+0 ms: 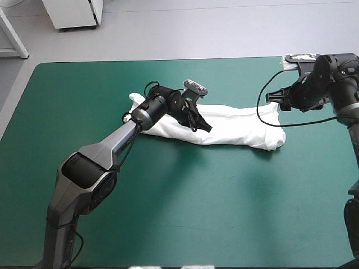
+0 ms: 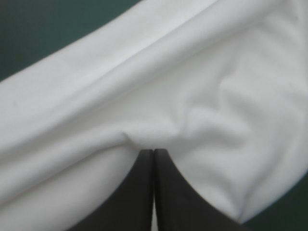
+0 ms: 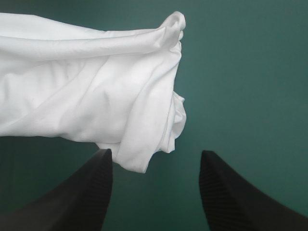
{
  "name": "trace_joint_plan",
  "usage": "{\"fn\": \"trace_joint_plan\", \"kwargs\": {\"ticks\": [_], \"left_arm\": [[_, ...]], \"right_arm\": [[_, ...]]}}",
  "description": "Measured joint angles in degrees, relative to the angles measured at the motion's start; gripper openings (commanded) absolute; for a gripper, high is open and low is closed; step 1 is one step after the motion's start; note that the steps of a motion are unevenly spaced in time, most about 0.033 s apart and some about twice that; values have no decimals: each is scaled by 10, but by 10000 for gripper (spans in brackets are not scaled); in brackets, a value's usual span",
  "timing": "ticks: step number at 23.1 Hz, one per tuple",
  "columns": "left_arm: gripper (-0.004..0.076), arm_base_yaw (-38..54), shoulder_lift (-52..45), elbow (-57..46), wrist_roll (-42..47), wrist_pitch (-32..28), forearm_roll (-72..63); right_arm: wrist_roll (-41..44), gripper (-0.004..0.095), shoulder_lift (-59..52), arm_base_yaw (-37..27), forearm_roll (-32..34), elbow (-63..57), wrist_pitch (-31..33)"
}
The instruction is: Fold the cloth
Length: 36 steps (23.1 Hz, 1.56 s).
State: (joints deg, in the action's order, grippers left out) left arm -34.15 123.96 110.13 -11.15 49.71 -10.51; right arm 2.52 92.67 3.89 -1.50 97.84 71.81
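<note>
The white T-shirt (image 1: pixel 235 126) lies on the teal-green cover as a long folded band, running from the table's middle toward its right side. My left gripper (image 1: pixel 203 125) moves just above the band's middle, shut, and the cloth (image 2: pixel 192 86) puckers into a small fold below its fingertips (image 2: pixel 154 153). My right gripper (image 1: pixel 274 101) hovers by the band's right end, beside its far corner. In the right wrist view this gripper (image 3: pixel 156 161) is open, and the bunched end of the T-shirt (image 3: pixel 106 91) lies just ahead of its fingers, untouched.
Bare teal-green cover (image 1: pixel 213 213) stretches in front of the T-shirt to the near edge and on the left side (image 1: pixel 67 101). Beyond the right gripper, the table's right edge (image 1: pixel 350 140) is close.
</note>
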Motion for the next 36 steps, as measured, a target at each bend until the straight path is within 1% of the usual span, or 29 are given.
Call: {"fn": "trace_joint_plan", "kwargs": {"ticks": [4, 7, 9, 10, 11, 13, 15, 18, 25, 27, 29, 30, 32, 33, 35, 36], "left_arm": [[-9, 0, 32, 1, 0, -8, -10], [-9, 0, 36, 3, 0, -10, -12], [-9, 0, 36, 4, 0, -10, -13], [-9, 0, 37, 4, 0, -10, -13], [-9, 0, 37, 4, 0, -10, -13], [-9, 0, 37, 5, 0, -10, -13], [-9, 0, 37, 5, 0, -10, -13], [-9, 0, 37, 5, 0, -8, -13], [-9, 0, 37, 5, 0, -6, -14], [-9, 0, 37, 5, 0, -6, -14], [-9, 0, 37, 5, 0, -6, -14], [-9, 0, 37, 5, 0, -6, -14], [-9, 0, 37, 5, 0, -6, -14], [-9, 0, 37, 5, 0, -6, -14], [-9, 0, 37, 5, 0, -6, -14], [-9, 0, 37, 5, 0, -6, -14]], "right_arm": [[8, 508, 0, -1, -4, 0, 0], [12, 509, 3, -26, -55, -5, -12], [-2, 509, 10, -53, -96, -18, -19], [-25, 510, 24, -83, -141, -39, -23], [-48, 515, 40, -102, -172, -58, -25], [-79, 519, 80, -116, -198, -85, -35], [-96, 519, 113, -117, -217, -91, -47], [-106, 519, 146, -117, -226, -91, -65], [-120, 519, 203, -116, -229, -91, -67], [-139, 518, 215, -110, -252, -90, -67], [-148, 508, 219, -99, -260, -89, -68], [-151, 491, 221, -91, -261, -88, -69], [-153, 400, 227, -72, -259, -83, -69], [-152, 322, 230, -65, -259, -82, -71], [-147, 133, 235, -50, -253, -78, -74], [-145, 18, 237, -44, -249, -78, -77]]}}
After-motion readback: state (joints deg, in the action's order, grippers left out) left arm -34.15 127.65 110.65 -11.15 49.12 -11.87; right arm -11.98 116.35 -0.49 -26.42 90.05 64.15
